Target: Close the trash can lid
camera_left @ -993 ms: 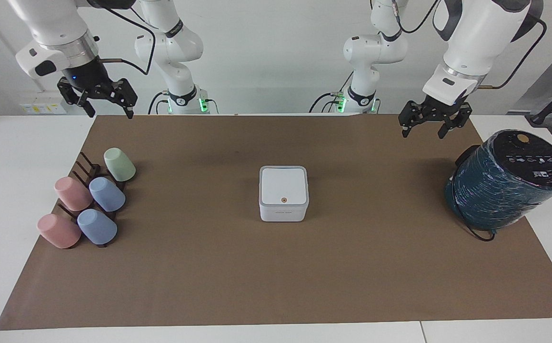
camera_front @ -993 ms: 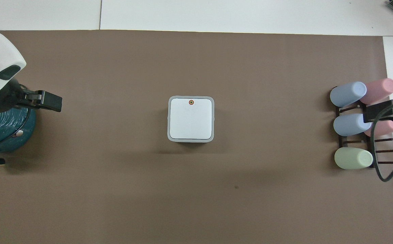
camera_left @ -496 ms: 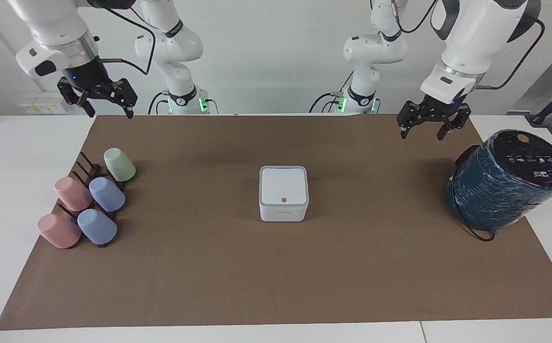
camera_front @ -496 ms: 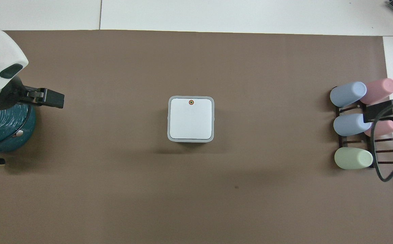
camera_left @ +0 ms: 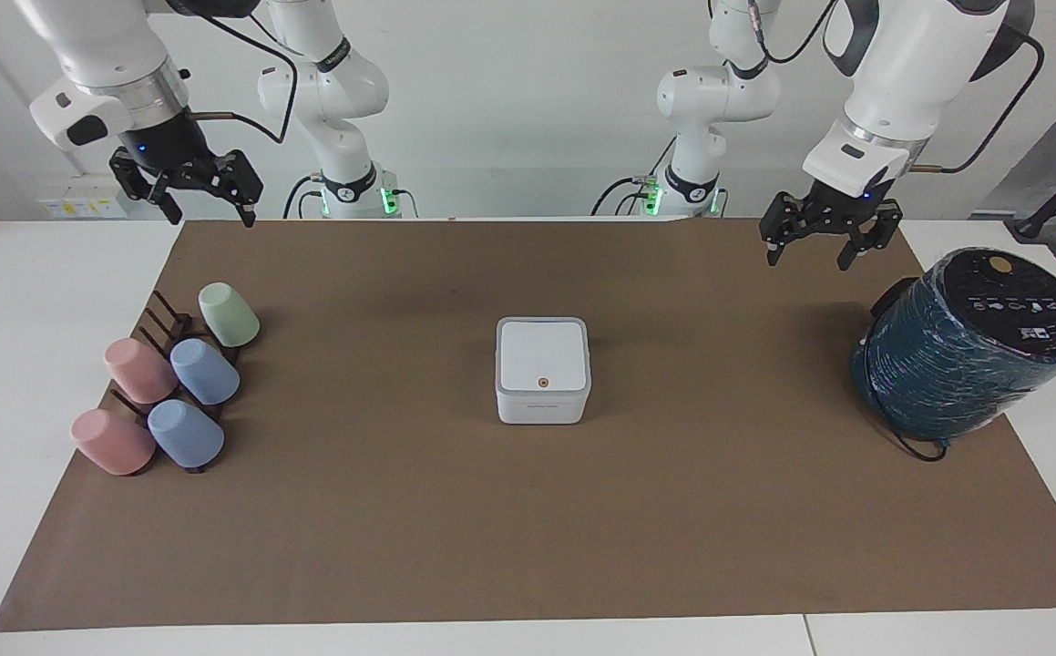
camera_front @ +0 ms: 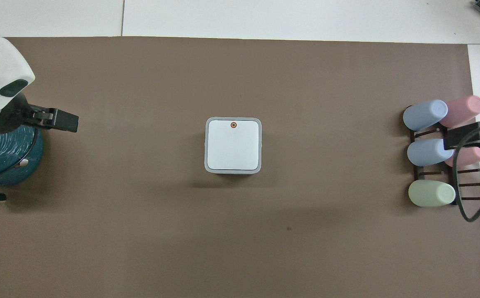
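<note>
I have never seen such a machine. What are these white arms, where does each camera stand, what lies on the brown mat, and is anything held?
These are two robot arms, each ending in a two-finger gripper. One camera faces them across the table; the other looks down from above their end. The left gripper hangs open over the mat's edge beside the teal cylinder. The right gripper hangs open high above the cup rack, which holds five pastel cups. In the middle of the brown mat stands the small white trash can; its lid lies flat, shut. Neither gripper holds anything.
</note>
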`<state>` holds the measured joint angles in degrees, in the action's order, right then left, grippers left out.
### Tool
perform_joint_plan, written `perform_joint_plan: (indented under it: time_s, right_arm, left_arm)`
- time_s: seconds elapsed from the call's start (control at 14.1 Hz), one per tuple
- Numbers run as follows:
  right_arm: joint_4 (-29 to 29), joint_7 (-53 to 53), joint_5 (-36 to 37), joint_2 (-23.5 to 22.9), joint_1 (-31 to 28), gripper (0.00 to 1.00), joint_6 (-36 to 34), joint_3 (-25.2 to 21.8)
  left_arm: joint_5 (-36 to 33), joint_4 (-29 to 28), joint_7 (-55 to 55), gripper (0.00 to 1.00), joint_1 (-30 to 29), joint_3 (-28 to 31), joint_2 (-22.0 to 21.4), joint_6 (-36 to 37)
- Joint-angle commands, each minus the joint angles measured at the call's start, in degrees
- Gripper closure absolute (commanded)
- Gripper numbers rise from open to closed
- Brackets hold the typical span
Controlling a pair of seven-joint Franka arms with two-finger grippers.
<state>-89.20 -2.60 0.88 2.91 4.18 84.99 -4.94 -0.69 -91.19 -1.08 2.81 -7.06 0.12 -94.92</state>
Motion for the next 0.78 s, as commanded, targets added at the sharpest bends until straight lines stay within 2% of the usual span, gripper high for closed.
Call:
perform_joint_plan:
  time_s: [0.0, 0.71]
  right_arm:
    - [0.69, 1.64, -0.35, -0.1, -0.22, 0.0, -0.97, 0.02]
    - [0.6, 1.64, -0.35, -0.1, -0.22, 0.0, -0.97, 0.02]
  left_arm:
    - [-0.63, -0.84, 0.2, 0.0, 0.7, 0.47, -0.82, -0.45]
    - [-0.63, -1.01, 3.01, 0.0, 0.7, 0.47, -0.91, -0.18]
